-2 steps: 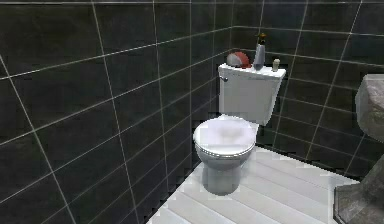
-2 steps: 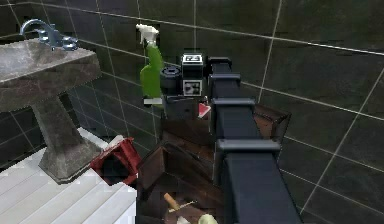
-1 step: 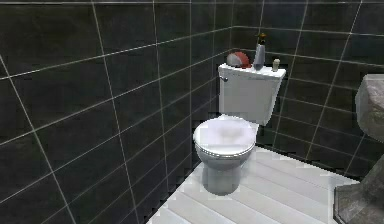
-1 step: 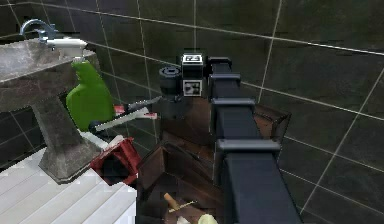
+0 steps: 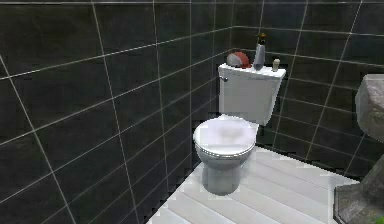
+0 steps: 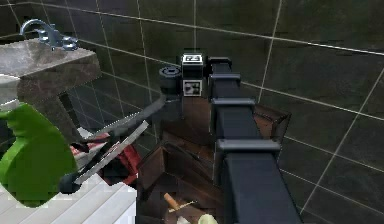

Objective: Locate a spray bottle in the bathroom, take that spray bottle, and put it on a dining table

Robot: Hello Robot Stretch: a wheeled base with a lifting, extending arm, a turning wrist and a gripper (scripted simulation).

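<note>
A white toilet (image 5: pixel 232 140) stands against the dark tiled wall in the forward view. On its tank (image 5: pixel 252 88) stand a slim grey-blue bottle with a dark top (image 5: pixel 259 52), a red and white round thing (image 5: pixel 236 60) and a small pale thing (image 5: pixel 275 65). In the arm side view the dark arm (image 6: pixel 245 150) rises from the bottom edge, and the gripper (image 6: pixel 75 165) reaches down to the left. A big green rounded thing (image 6: pixel 30 150) sits right at its fingers (image 6: pixel 115 140). I cannot tell whether the gripper holds anything.
A grey stone counter (image 6: pixel 50 80) with a metal tap (image 6: pixel 45 35) fills the arm side view's upper left, and its corner (image 5: pixel 368 100) shows at the forward view's right edge. A dark open bin (image 6: pixel 185 165) with red and tan bits lies behind the arm. Pale plank floor (image 5: pixel 270 195) surrounds the toilet.
</note>
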